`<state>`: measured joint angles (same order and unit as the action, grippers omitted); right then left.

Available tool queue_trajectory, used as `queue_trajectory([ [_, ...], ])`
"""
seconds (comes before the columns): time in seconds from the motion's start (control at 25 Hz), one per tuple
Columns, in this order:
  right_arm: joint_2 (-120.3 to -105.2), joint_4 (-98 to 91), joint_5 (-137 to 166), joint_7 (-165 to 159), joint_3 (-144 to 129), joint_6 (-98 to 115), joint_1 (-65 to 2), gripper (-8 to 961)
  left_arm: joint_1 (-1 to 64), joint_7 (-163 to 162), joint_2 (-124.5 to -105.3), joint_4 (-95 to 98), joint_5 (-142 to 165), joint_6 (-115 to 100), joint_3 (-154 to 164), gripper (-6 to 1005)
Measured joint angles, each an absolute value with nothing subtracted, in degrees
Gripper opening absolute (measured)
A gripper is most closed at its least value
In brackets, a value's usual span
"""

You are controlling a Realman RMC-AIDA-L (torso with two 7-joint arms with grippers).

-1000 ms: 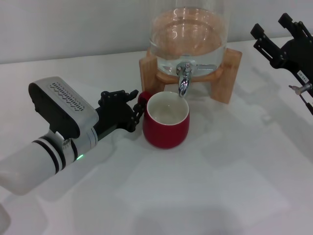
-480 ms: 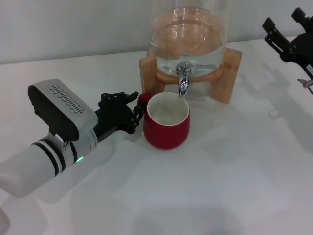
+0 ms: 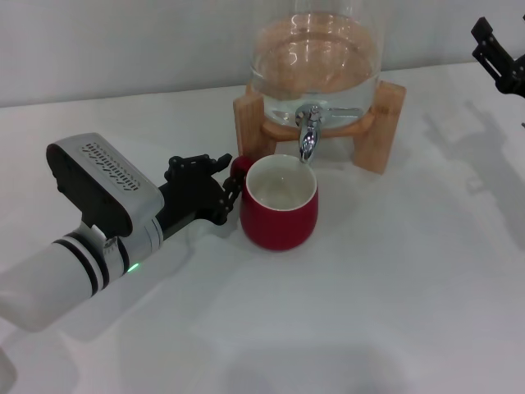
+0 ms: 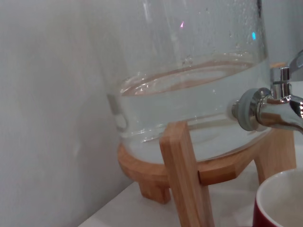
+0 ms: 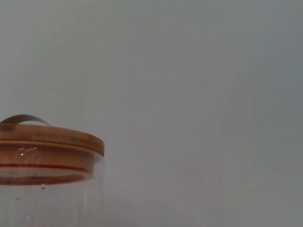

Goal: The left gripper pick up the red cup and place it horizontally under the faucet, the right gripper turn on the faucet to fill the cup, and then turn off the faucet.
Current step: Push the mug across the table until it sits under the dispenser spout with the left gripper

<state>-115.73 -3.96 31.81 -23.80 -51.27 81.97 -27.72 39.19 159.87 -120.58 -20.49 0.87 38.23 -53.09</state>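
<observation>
You are looking at a white tabletop (image 3: pixel 394 295) with a grey wall behind it. At its far side stands the large clear glass dispenser (image 3: pixel 316 57), partly filled with water, seated in a light wooden stand (image 3: pixel 385 123). In the right wrist view, note the dispenser's round wooden lid (image 5: pixel 47 137) with a thin metal handle arching over it.

The left arm, a white cylinder with black rings, a green light and a grey perforated box (image 3: pixel 102 185), lies low over the table on the left side. Its black two-fingered left gripper (image 3: pixel 225 187) reaches the handle side of the cup; the fingers sit closed around the small red loop handle (image 3: pixel 240 167).

The squat glossy red ceramic cup (image 3: pixel 279 203) with a white inside stands upright on the table, just in front of the stand, with its far rim directly beneath the spout. The small shiny chrome faucet (image 3: pixel 308 131) points downward over that rim.

The black right gripper (image 3: pixel 499 56) is only partly visible at the upper right edge, well apart from the faucet; its fingers stand wide open.
</observation>
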Motion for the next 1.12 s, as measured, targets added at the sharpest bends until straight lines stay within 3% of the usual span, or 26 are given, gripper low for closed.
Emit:
queue_trajectory([
  [1.12, -115.97, -4.0, 32.0, -24.0, -51.8, 82.5, -28.3, 841, 37.8, 160.2, -120.72, -21.0, 0.5, 38.4, -51.8, 282],
])
